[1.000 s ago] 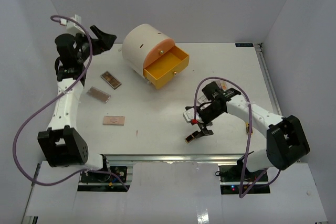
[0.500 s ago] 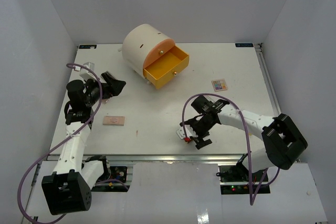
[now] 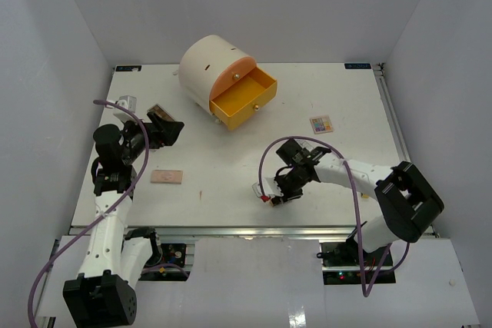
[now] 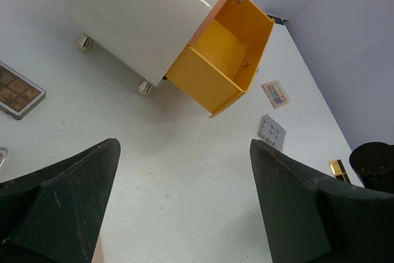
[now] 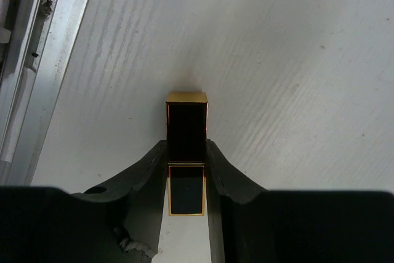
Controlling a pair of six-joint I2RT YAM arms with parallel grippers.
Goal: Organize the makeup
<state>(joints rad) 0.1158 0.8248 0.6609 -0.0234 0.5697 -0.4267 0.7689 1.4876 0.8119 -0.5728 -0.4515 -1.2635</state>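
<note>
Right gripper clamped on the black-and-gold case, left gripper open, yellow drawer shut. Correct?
Not quite: the yellow drawer is pulled out and open, as the top view shows. The rest holds: the right gripper has its fingers against both sides of the black-and-gold case, and the left gripper is open.

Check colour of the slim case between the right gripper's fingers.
Glossy black with gold edging, gold end: the slim case shows best in right wrist view.

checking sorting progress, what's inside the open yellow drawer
Only bare yellow floor and walls show inside the drawer; nothing lies on the part in view. Its rear end, still inside the cream unit, is hidden.
</note>
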